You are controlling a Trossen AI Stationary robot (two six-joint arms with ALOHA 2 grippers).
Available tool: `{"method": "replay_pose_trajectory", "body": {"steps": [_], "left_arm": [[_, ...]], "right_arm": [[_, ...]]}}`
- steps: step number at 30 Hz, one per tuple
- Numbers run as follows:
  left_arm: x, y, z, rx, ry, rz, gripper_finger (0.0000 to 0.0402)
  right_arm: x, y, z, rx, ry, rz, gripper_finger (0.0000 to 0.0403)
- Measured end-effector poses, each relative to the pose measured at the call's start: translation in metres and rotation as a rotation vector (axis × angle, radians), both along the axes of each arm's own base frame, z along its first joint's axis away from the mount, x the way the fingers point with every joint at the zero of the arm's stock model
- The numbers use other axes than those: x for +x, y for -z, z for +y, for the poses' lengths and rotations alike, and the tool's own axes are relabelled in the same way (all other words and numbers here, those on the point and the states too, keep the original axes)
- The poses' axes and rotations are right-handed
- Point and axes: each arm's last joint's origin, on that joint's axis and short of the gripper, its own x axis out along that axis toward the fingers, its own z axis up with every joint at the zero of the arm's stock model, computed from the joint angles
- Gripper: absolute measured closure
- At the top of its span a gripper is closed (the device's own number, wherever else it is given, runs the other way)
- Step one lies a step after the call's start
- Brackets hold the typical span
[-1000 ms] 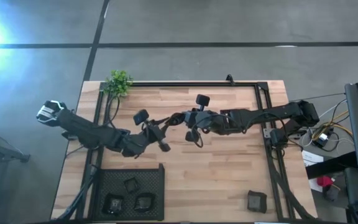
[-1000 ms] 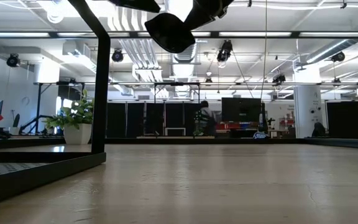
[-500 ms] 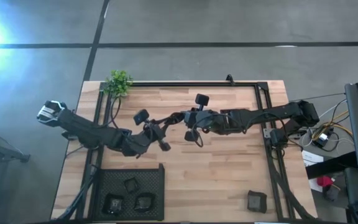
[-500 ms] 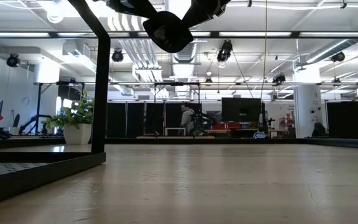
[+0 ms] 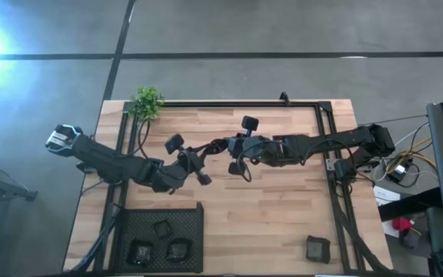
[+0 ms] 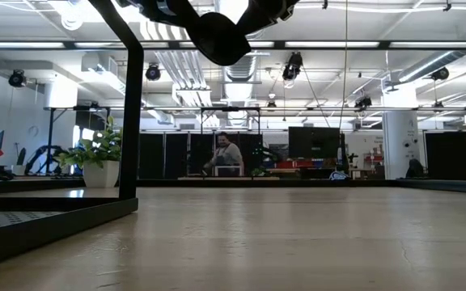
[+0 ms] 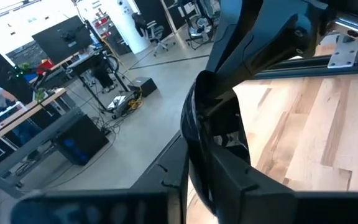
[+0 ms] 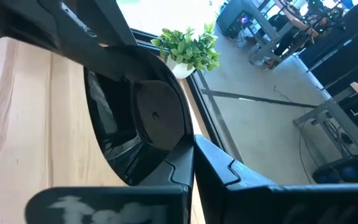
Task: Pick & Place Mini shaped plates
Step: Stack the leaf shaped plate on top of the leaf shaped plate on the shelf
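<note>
Right tool (image 5: 239,164) clenched on a round plate (image 8: 148,118); left tool (image 5: 200,171) grip unclear; mesh tray (image 5: 162,237) near-left holds plates; low and left wrist views show a person (image 6: 228,155).

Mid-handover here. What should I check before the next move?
1. Right gripper shut on the glossy black round mini plate: ok.
2. Plate held clear above the light wooden table: ok.
3. Left gripper close beside the right gripper at mid-table: ok.
4. Left gripper has a secure hold on the plate: cannot tell.
5. Black mesh tray has free room: ok.
</note>
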Motion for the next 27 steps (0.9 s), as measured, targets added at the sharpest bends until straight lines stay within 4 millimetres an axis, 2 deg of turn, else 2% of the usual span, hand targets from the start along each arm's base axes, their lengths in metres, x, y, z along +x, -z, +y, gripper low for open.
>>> {"method": "replay_pose_trajectory", "body": {"steps": [5,27], "left_arm": [[-0.0003,0.0004,0.0021,0.000,-0.015,0.003,0.0396],[0.0004,0.0005,0.0049,-0.027,-0.024,-0.021,0.0401]], "right_arm": [[0.0000,0.0001,0.0000,0.000,0.000,0.001,0.0395],[-0.0001,-0.0006,0.0000,0.018,0.010,-0.015,0.0394]]}}
